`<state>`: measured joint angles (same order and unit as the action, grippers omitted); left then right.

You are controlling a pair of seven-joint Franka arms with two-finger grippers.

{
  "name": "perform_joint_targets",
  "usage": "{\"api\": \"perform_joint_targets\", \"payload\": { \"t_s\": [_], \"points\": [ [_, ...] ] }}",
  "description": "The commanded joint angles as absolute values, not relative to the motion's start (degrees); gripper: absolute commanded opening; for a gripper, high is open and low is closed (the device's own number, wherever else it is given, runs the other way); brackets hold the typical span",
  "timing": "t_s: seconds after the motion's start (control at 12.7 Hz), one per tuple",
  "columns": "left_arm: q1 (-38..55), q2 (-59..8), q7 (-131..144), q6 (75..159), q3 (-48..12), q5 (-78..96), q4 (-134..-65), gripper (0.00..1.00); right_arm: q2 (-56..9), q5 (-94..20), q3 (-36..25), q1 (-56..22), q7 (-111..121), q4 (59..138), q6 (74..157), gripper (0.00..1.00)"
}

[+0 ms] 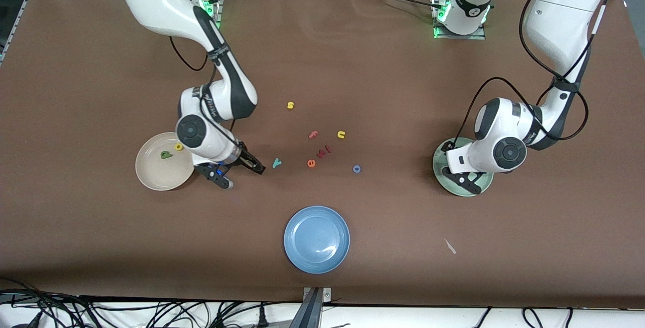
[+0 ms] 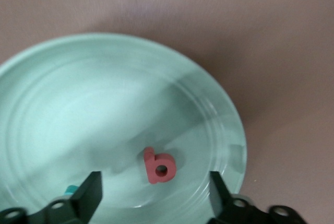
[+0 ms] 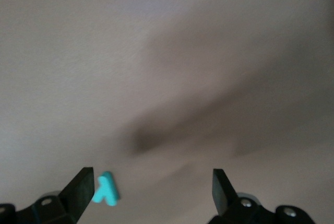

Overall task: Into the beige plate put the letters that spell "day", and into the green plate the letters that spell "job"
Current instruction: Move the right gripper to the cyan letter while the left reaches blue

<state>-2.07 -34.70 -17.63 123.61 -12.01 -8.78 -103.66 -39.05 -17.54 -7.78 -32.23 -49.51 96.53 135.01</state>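
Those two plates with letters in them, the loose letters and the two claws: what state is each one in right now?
Beige plate: holds green d and yellow a.
Green plate: holds red b, lying flat.
Teal y: on the table, not yet plated.
Blue o: on the table, not yet plated.
Left gripper: open, over the green plate.
Right gripper: open, empty, beside the y.

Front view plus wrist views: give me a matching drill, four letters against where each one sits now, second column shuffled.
Letters:
1. red "b"
2. teal "y"
3. dark green "d"
4. blue "o"

Places:
A. in the beige plate
B. on the table, by the open right gripper
C. in the green plate, under the open left gripper
D. on the table, near the orange "e"

Pairs: 1-C, 2-B, 3-A, 4-D
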Motion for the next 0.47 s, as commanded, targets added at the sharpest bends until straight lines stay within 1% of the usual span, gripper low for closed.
{"api": "perform_joint_targets", "payload": {
  "t_s": [0.0, 0.16, 0.39],
  "points": [
    [-1.76, -32.61, -17.14, 119.72, -14.31, -9.41, -101.44, 1.00, -42.00, -18.37, -8.17, -34.35, -55.53, 93.35, 137.19, 1.00],
    [-1.58, -32.61, -15.31, 117.43, -15.55, -8.62, -99.24, 1.00, -43.59, -17.93, -8.26, -35.33, -58.96, 91.50, 137.28, 1.00],
    [-1.49, -32.61, -3.22, 117.33, -20.20, -3.70, -98.44, 1.00, -45.26, -17.75, -8.26, -36.65, -61.69, 90.18, 137.29, 1.00]
  ]
}}
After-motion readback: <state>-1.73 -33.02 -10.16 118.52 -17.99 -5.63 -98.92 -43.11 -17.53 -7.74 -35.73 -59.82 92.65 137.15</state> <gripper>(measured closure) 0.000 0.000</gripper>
